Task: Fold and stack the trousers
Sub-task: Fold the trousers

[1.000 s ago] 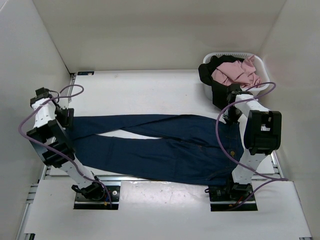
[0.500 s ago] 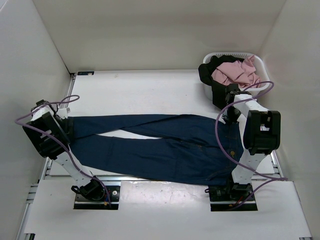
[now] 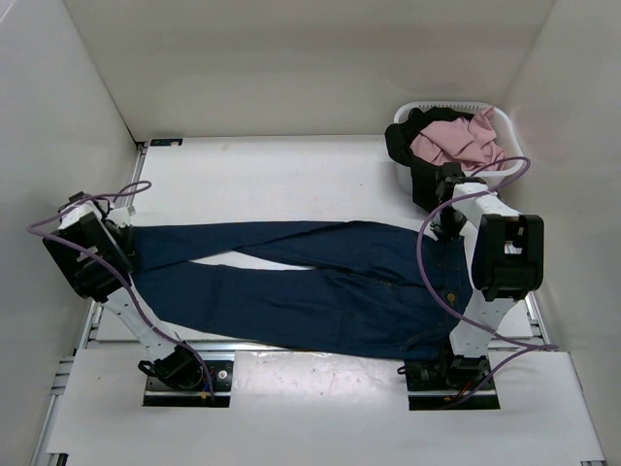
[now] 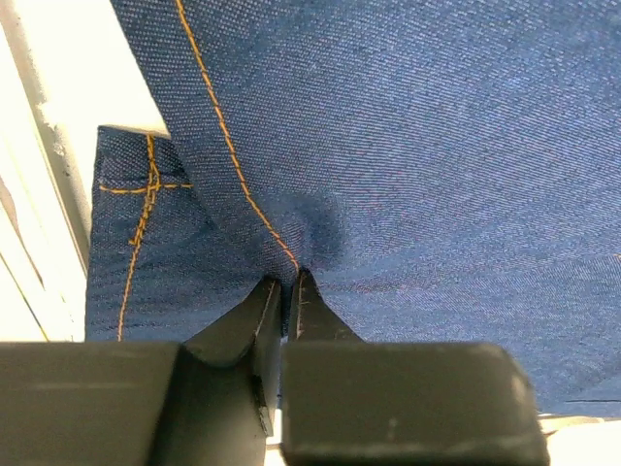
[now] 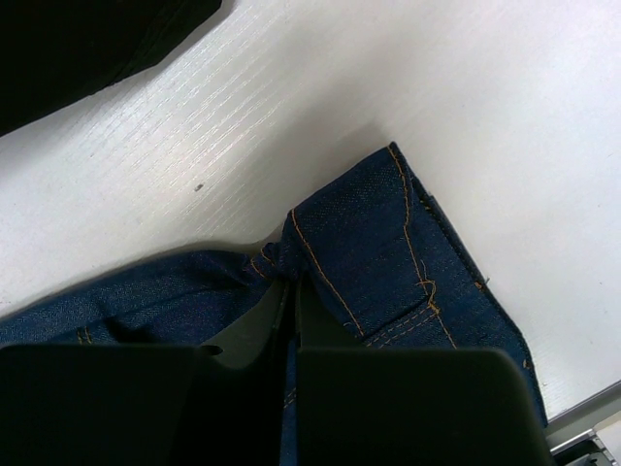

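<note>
Lying flat on the white counter [image 3: 281, 175] are the dark blue trousers [image 3: 310, 282], with the waist end close to the basket [image 3: 451, 103] and both legs reaching far away from it. The left hand [image 4: 288, 288] is pinched tight on the cloth at a leg end. The right hand [image 5: 291, 286] is pinched tight on a waist corner near the basket. A pink cloth [image 3: 456, 141] and a black garment [image 3: 408, 146] sit in the basket.
</note>
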Controlling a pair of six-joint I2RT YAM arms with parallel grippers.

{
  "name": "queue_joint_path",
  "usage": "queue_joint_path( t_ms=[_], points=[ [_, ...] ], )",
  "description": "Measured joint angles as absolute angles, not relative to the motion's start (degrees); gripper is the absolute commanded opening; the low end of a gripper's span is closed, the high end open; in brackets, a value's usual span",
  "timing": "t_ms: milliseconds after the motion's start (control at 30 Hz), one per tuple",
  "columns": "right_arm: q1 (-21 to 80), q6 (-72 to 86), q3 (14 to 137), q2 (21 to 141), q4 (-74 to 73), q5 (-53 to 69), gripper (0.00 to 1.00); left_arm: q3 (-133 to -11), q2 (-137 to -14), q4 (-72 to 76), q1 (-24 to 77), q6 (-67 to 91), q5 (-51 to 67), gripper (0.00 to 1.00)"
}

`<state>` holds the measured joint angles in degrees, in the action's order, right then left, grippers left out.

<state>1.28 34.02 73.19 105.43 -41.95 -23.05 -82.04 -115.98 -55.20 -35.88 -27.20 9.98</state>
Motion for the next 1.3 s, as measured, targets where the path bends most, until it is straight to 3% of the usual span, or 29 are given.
queue_joint_path(
  t_ms=[233,400,600,967,1133,1300],
  points=[
    [1.4,33.6,73.2,104.3,-42.1,-23.9,0.00,-83.3,-115.2,-57.0,-36.1,-28.3,10.1,0.14],
    [1.7,32.7,73.1,96.9,-42.5,-23.6,0.00,-90.5,-112.6,-60.9,-37.4,-31.0,10.2,0.14],
    [2.0,33.8,65.6,79.0,-43.6,-22.1,0.00,-91.4,-106.0,-63.6,-41.5,-35.6,8.5,0.14],
    [1.9,49.0,39.1,39.6,-61.0,-19.6,0.00,-73.9,-102.1,-60.0,-50.0,-42.7,-0.5,0.14],
    [1.9,53.6,36.1,34.8,-68.0,-17.5,0.00,-73.3,-104.1,-57.8,-50.4,-43.5,-2.5,0.14],
    [2.5,55.9,36.6,38.0,-72.0,-16.1,0.00,-75.2,-106.4,-58.2,-50.7,-43.6,-3.0,0.14]
  ],
)
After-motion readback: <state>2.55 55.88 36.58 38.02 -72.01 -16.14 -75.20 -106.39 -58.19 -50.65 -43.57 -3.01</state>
